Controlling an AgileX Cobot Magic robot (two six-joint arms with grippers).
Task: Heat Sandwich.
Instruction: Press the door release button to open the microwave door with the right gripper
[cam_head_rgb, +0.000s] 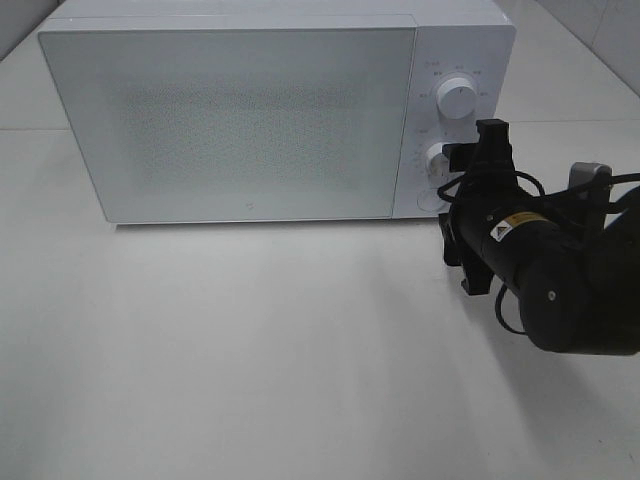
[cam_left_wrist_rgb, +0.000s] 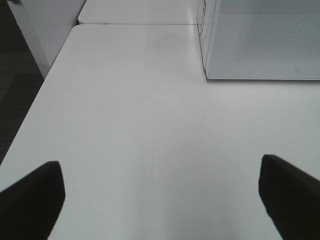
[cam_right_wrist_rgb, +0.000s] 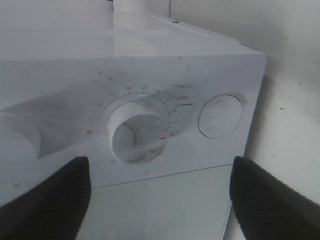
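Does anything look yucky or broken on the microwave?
A little yucky. The microwave's white front has dark smudges and scuff marks around the dial and by the round button, so it looks dirty. Nothing looks broken, spilled or crooked.

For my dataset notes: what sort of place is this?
Likely a robot lab bench, not a home kitchen: a white microwave stands on a plain white table, with a black robot arm at its lower dial.
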